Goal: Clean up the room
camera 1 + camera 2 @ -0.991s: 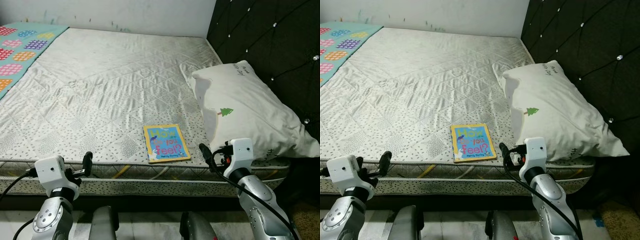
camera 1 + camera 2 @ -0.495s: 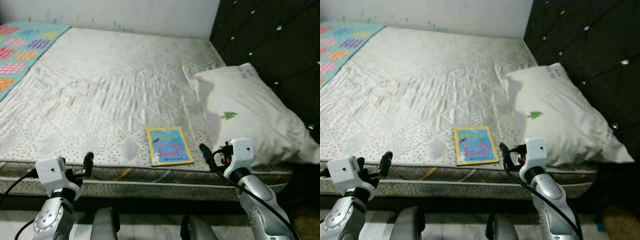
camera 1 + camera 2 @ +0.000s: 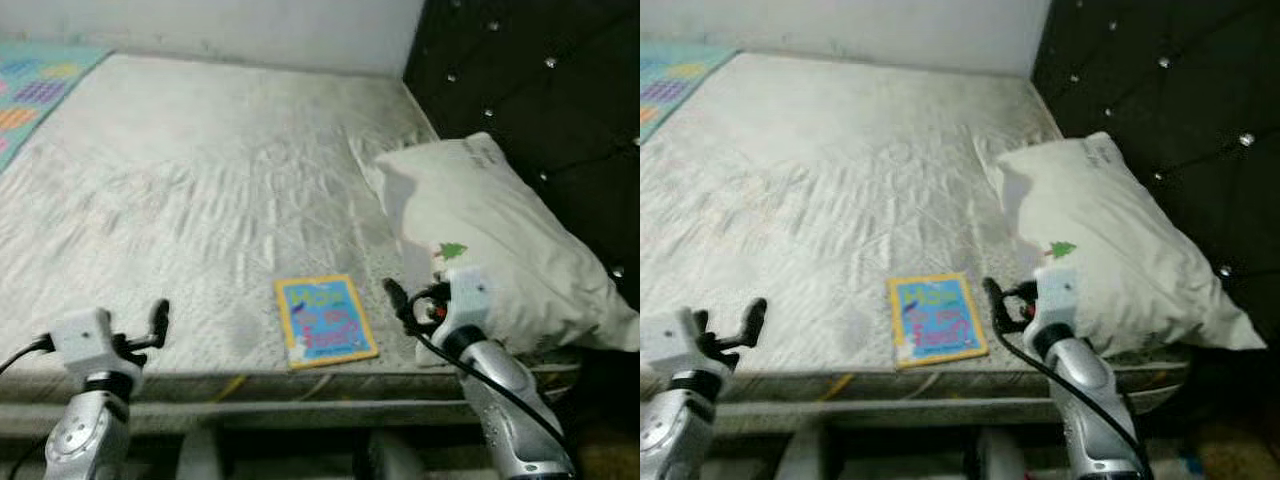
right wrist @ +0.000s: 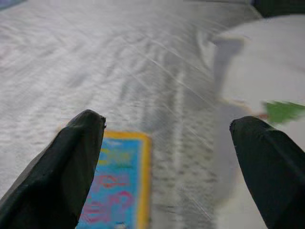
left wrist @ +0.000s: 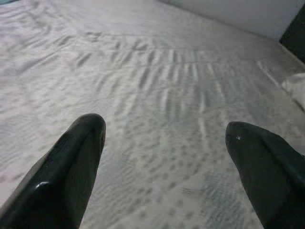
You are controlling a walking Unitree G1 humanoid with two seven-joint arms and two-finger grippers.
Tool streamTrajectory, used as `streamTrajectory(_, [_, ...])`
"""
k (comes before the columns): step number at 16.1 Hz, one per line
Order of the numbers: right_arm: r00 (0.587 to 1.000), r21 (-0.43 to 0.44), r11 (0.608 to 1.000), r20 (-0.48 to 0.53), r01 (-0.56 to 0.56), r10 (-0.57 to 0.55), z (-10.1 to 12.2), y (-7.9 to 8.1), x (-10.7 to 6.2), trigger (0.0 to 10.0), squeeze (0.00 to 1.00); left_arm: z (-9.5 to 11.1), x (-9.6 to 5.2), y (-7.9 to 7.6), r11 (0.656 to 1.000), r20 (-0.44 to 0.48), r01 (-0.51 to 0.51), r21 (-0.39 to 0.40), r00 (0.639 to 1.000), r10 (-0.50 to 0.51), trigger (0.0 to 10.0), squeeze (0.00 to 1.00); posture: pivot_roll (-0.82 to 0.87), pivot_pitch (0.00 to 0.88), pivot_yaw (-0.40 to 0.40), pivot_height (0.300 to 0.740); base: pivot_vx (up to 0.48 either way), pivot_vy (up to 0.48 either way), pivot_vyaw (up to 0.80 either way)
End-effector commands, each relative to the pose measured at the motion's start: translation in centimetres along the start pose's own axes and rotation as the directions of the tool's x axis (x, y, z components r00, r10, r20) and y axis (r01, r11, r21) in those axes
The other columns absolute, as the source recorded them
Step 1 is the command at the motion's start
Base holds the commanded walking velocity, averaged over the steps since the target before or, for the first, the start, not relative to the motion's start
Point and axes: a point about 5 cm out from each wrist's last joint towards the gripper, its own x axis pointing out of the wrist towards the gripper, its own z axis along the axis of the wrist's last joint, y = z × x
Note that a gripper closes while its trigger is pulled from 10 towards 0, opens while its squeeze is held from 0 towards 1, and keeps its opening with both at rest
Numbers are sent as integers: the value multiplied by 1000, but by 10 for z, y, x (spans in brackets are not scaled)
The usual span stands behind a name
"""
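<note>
One book with a yellow edge and a blue cover lies flat on the bed, near the front edge of the mattress. Compared with a second ago, the whole picture has slid and gone a bit blurry, so the camera has moved; the book lies in the same spot on the bed, just left of the pillow. The robot looks closer to the bed now, and the front side of the mattress shows less.

One white pillow with a small green tree on it lies just right of the book, up against the dark padded headboard.

The right gripper hangs just right of the book, in front of the pillow, and sits a little nearer to the book than before. Its jaws are spread wide and hold nothing. The left gripper hangs well to the left of the book, above the mattress edge, with its jaws also spread and empty.

One colourful blanket lies far left of the book, at the far corner of the bed.
</note>
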Motion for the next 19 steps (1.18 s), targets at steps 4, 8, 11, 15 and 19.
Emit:
streamTrajectory(4, [998, -16, 998, -27, 61, -62, -5, -17, -8, 10000, 0, -7, 3, -11, 999, -35, 21, -33, 999, -22, 10000, 0, -25, 43, -77, 575, 0, 0, 0])
streamTrajectory(8, [998, -17, 998, -27, 62, -63, -5, -17, -8, 10000, 0, -7, 4, -10, 999, -42, 13, -37, 999, -15, 10000, 0, -25, 43, -77, 575, 0, 0, 0])
streamTrajectory(11, [995, -62, 994, -44, 85, -88, -5, -31, -19, 10000, 0, -24, 18, -2, 999, -155, 13, -46, 988, -20, 10000, 0, -89, 67, -102, 575, 0, 0, 0])
streamTrajectory(15, [980, -168, 974, -98, 153, -171, -2, -72, -54, 10000, 0, -28, 41, 12, 998, -225, 0, -63, 974, -14, 10000, 0, -179, 98, -145, 575, 0, 0, 0])
streamTrajectory(19, [988, -164, 983, -113, 87, -107, 17, -73, -70, 10000, 0, -30, 57, 20, 998, -284, 16, -57, 958, -32, 10000, 0, -220, 121, -188, 575, 0, 0, 0])
